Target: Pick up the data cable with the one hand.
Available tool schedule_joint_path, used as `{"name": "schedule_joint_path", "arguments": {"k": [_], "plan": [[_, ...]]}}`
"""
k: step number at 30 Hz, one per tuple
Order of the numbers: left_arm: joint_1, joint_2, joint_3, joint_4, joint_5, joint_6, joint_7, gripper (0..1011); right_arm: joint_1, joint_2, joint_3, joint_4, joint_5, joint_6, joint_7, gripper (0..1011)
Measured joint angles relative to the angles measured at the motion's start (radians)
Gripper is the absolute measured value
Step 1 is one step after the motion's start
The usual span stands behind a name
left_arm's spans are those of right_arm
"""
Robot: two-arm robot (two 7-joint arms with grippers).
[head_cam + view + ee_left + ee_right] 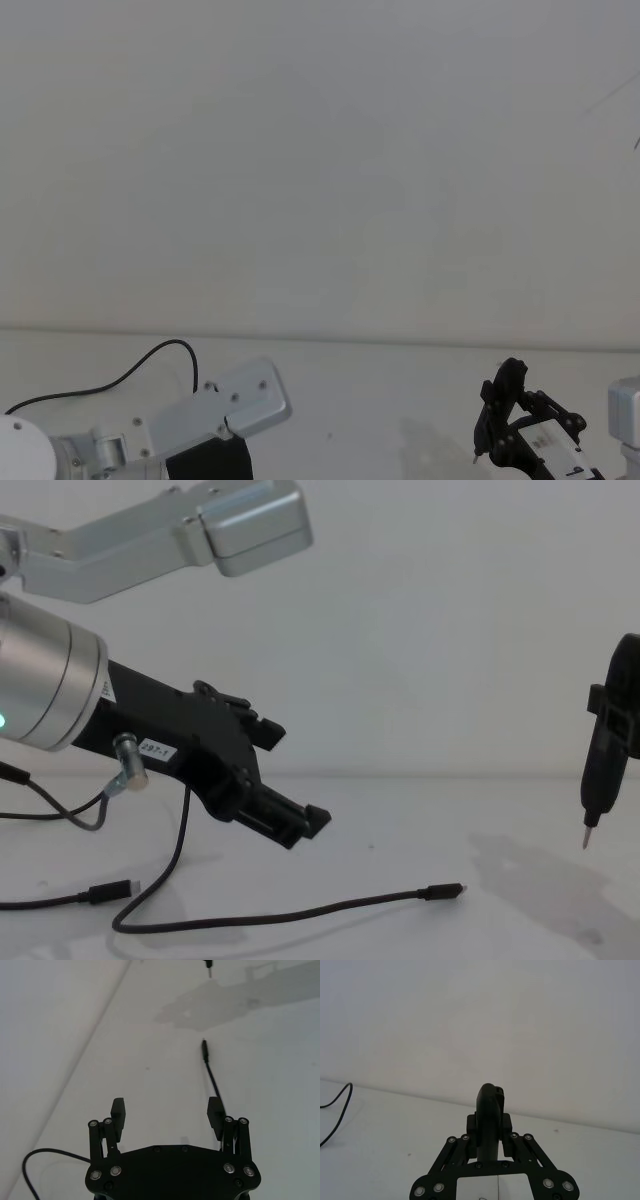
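Observation:
The data cable [300, 913] lies on the white table, its slim plug [440, 890] pointing right. My left gripper [300, 825], black with a "297-1" label, hangs tilted a little above the cable's middle, not touching it. Seen from the left wrist, this gripper [167, 1112] is open. The cable [212, 1076] runs out past one finger [216, 1112], and its plug [204, 1049] lies ahead of that finger. My right gripper [490, 1127] is shut on a black pen-like tool [605, 770], held upright off to the right with its metal tip above the table.
A second black plug [105, 893] on its own cord lies at the table's front left. A short grey wire with a metal barrel connector [128, 760] hangs under the left wrist. The white wall [320, 150] meets the table behind.

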Motion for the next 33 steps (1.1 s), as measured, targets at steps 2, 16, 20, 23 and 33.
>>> {"name": "schedule_joint_path", "arguments": {"k": [2,16,20,23,33], "plan": [[-0.006,0.000,0.007,-0.005,0.004,0.015,-0.012,1000,0.000,0.000,0.000,0.000,0.000,0.000,0.000,268],[-0.014,-0.024,0.039,-0.001,0.045,0.073,-0.021,1000,0.000,0.000,0.000,0.000,0.000,0.000,0.000,268],[-0.015,-0.034,0.047,0.008,0.058,0.083,-0.017,1000,0.000,0.000,0.000,0.000,0.000,0.000,0.000,268],[-0.015,-0.042,0.054,0.014,0.067,0.091,-0.015,1000,0.000,0.000,0.000,0.000,0.000,0.000,0.000,268],[-0.020,-0.067,0.079,0.035,0.096,0.113,-0.014,1000,0.000,0.000,0.000,0.000,0.000,0.000,0.000,268]]}}
